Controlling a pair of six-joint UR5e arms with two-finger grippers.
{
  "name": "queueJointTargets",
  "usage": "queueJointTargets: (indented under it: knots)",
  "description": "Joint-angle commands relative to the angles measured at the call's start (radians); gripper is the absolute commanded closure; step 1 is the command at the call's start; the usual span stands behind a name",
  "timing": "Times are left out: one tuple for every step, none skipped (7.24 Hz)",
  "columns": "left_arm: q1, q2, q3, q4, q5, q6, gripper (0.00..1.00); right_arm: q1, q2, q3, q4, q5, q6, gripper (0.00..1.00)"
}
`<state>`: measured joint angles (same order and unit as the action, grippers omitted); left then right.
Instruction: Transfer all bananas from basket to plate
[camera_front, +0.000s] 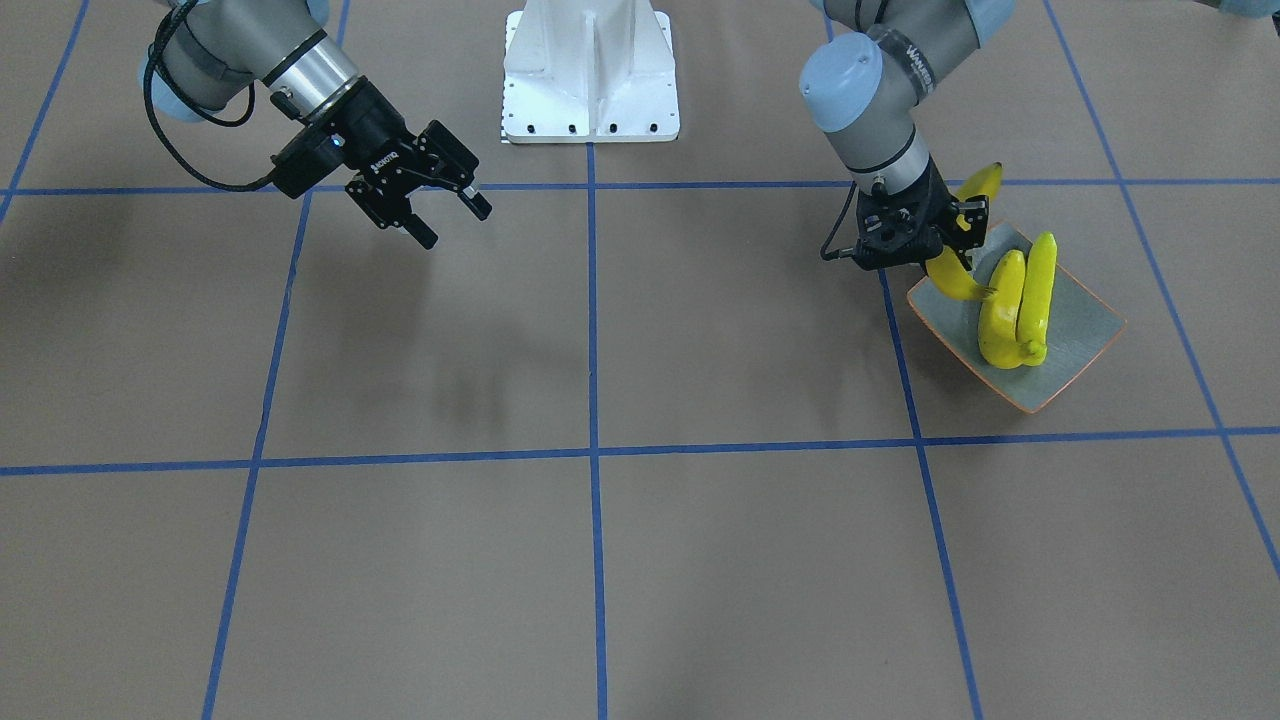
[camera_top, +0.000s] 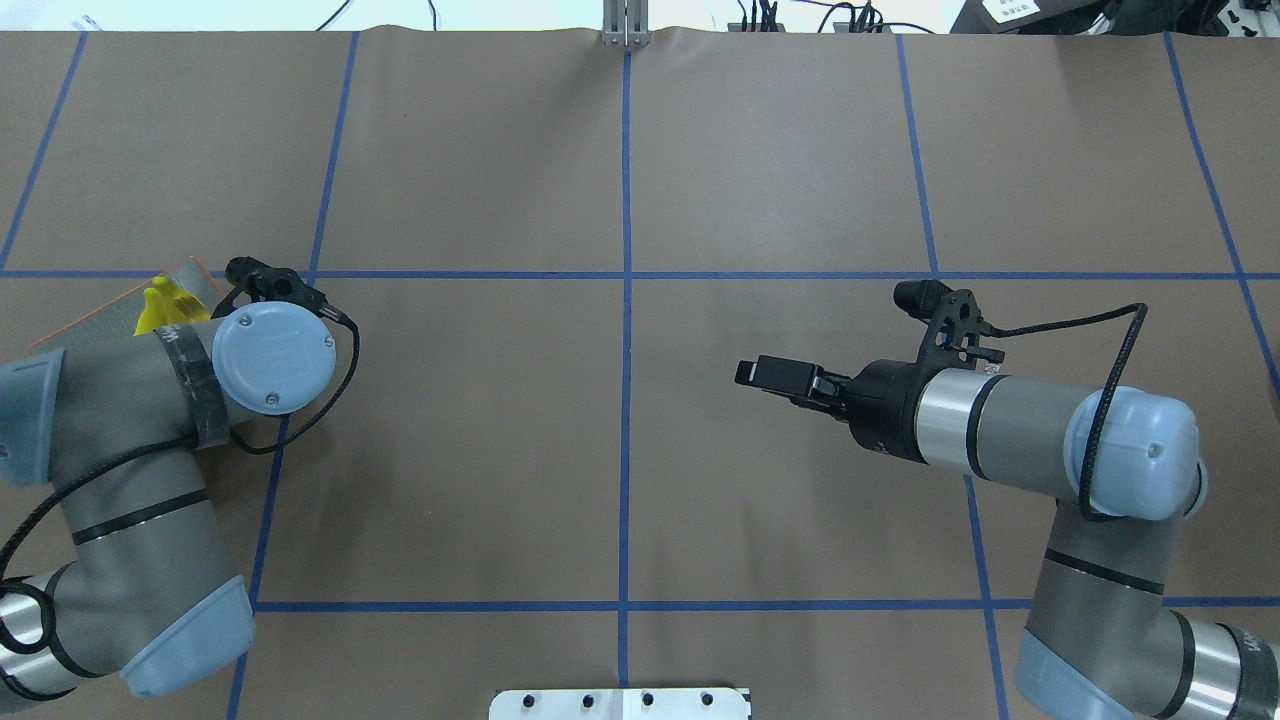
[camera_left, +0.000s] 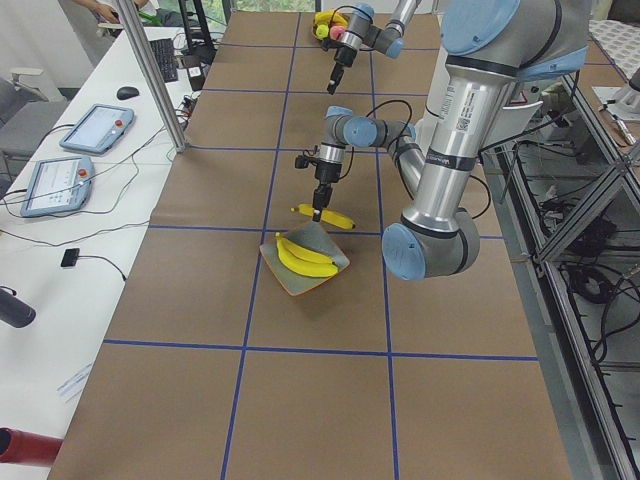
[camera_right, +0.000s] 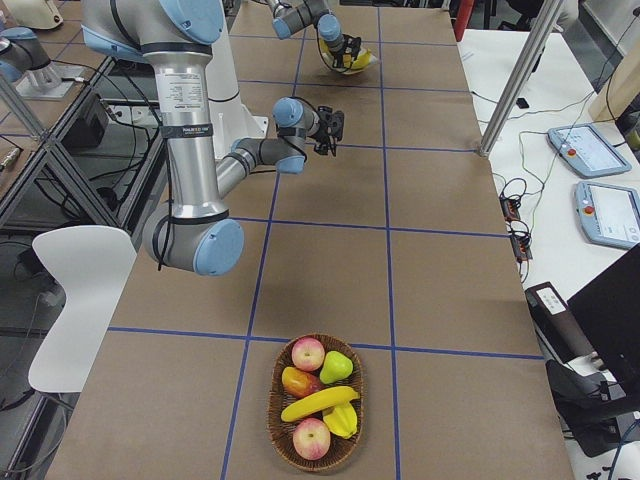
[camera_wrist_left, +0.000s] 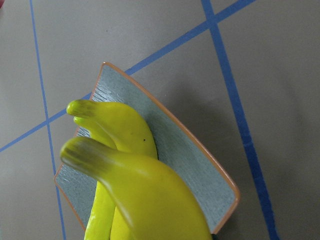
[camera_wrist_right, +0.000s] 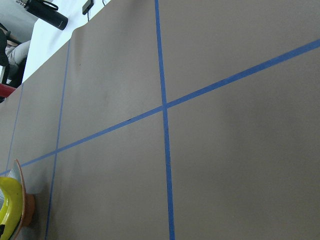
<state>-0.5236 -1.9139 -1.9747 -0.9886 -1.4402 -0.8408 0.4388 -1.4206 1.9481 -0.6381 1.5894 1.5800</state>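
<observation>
My left gripper (camera_front: 948, 250) is shut on a yellow banana (camera_front: 958, 282) that hangs tilted over the plate's corner nearest the robot. The plate (camera_front: 1085, 325) is a grey-green square dish with an orange rim, and two bananas (camera_front: 1010, 310) lie side by side on it. In the left wrist view the held banana (camera_wrist_left: 150, 200) fills the foreground above the plate (camera_wrist_left: 200, 170). The wicker basket (camera_right: 276, 425) stands at the table's other end with one banana (camera_right: 320, 403) among other fruit. My right gripper (camera_front: 455, 225) hovers open and empty over bare table.
Apples, a pear and other fruit share the basket. The white robot base (camera_front: 590, 75) stands at the table's middle edge. Blue tape lines cross the brown table. Tablets and cables (camera_right: 590, 150) lie on a side bench beyond the table edge.
</observation>
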Motion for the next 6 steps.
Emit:
queueJointTargets:
  knots:
    - [-0.001, -0.001, 0.039, -0.002, 0.017, 0.000, 1.00, 0.000, 0.002, 0.000, 0.000, 0.000, 0.000, 0.00]
    - [-0.003, -0.001, 0.071, -0.005, 0.020, 0.000, 1.00, 0.000, 0.002, 0.000, 0.000, 0.000, 0.000, 0.00]
    - [-0.010, -0.001, 0.089, -0.005, 0.035, 0.000, 1.00, -0.002, 0.002, 0.000, 0.000, 0.000, 0.000, 0.00]
    - [-0.012, -0.001, 0.102, -0.007, 0.040, 0.000, 1.00, -0.003, 0.005, -0.002, 0.000, -0.002, 0.002, 0.00]
    - [-0.018, -0.001, 0.102, -0.007, 0.041, 0.005, 1.00, -0.002, 0.005, -0.005, 0.000, -0.011, 0.002, 0.00]
    - [-0.024, -0.001, 0.103, -0.008, 0.046, 0.032, 1.00, -0.002, 0.006, -0.008, 0.000, -0.014, 0.002, 0.00]
